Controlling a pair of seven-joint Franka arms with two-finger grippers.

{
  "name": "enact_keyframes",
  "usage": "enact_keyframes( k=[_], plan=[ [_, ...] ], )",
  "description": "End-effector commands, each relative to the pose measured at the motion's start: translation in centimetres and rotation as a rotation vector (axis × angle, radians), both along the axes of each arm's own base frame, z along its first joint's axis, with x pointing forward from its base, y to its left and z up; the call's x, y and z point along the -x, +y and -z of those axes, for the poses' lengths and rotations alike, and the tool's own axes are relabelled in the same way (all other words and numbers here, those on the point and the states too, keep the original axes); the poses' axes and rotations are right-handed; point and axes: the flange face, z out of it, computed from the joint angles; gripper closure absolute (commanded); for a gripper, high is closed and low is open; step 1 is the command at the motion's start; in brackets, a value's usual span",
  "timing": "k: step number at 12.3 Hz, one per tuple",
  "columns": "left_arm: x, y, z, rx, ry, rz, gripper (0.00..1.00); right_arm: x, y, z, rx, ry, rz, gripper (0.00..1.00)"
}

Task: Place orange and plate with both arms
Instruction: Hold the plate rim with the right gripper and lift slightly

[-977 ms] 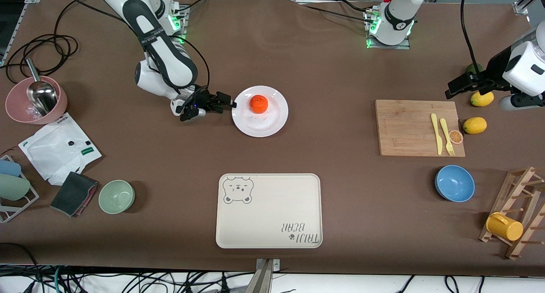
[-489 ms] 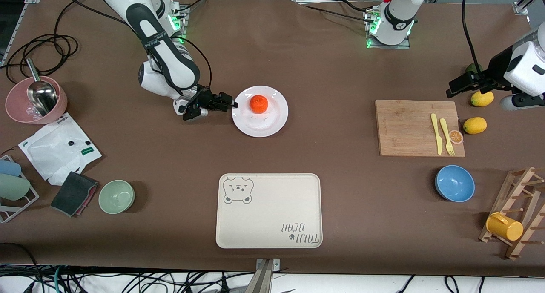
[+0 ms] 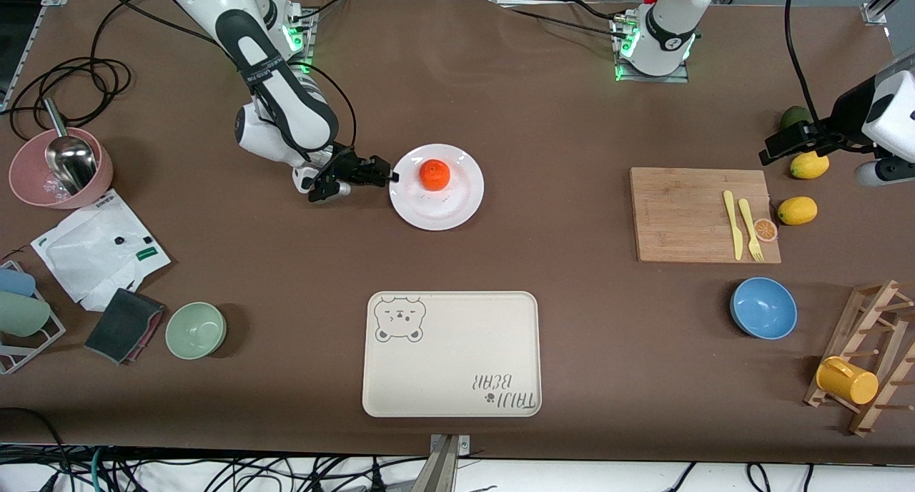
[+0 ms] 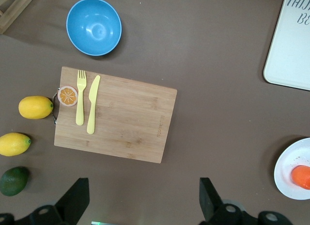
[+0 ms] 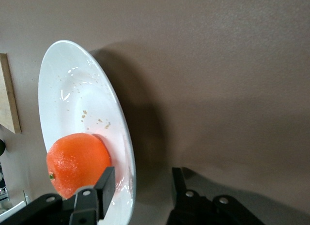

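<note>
The orange (image 3: 434,174) sits on the white plate (image 3: 457,200) in the middle of the table, nearer the robots than the beige tray. My right gripper (image 3: 387,176) is low at the plate's rim on the right arm's side. In the right wrist view its fingers (image 5: 105,182) straddle the rim of the plate (image 5: 72,89): one lies over the inside next to the orange (image 5: 77,169), the other stands outside with a gap. My left gripper (image 3: 783,145) hangs open and empty over the table by the lemons; its own view shows wide-set fingers (image 4: 77,198).
A beige bear-printed tray (image 3: 450,352) lies near the front edge. A wooden board (image 3: 686,213) carries a yellow fork and knife, with two lemons (image 3: 797,210) and an avocado (image 3: 795,114) beside it. A blue bowl (image 3: 763,307), a green bowl (image 3: 196,329) and a wooden rack (image 3: 868,356) stand nearer the camera.
The right gripper's fingers have drawn closer together around the plate's rim. The left gripper has drifted a little toward its end of the table.
</note>
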Motion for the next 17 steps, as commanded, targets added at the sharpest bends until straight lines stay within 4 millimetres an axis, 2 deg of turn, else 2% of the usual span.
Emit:
enact_keyframes(
  k=[1, 3, 4, 6, 9, 13, 17],
  plan=[
    [0.18, 0.17, -0.12, 0.014, 0.002, 0.014, 0.00, 0.20, 1.53, 0.26, 0.000, -0.017, 0.016, 0.47],
    [0.18, 0.34, -0.12, 0.014, 0.002, 0.011, 0.00, 0.06, 1.71, 0.23, -0.002, -0.019, 0.015, 0.47],
    [0.18, 0.34, -0.12, 0.014, 0.002, 0.011, 0.00, 0.12, 1.70, 0.37, -0.001, -0.016, 0.015, 0.51],
    [0.16, 0.24, -0.13, 0.016, 0.001, 0.011, 0.00, 0.20, 1.67, 0.58, 0.000, -0.011, 0.015, 0.66],
    [0.18, 0.17, -0.12, 0.014, 0.003, 0.013, 0.00, 0.12, 1.77, 0.93, -0.001, -0.007, 0.014, 0.83],
    [0.18, 0.27, -0.12, 0.013, 0.002, 0.013, 0.00, -0.11, 1.93, 0.87, -0.005, -0.009, 0.017, 0.87],
    [0.05, 0.37, 0.15, -0.019, 0.006, 0.021, 0.00, -0.56, 2.07, 1.13, -0.010, -0.007, 0.025, 1.00]
  ],
)
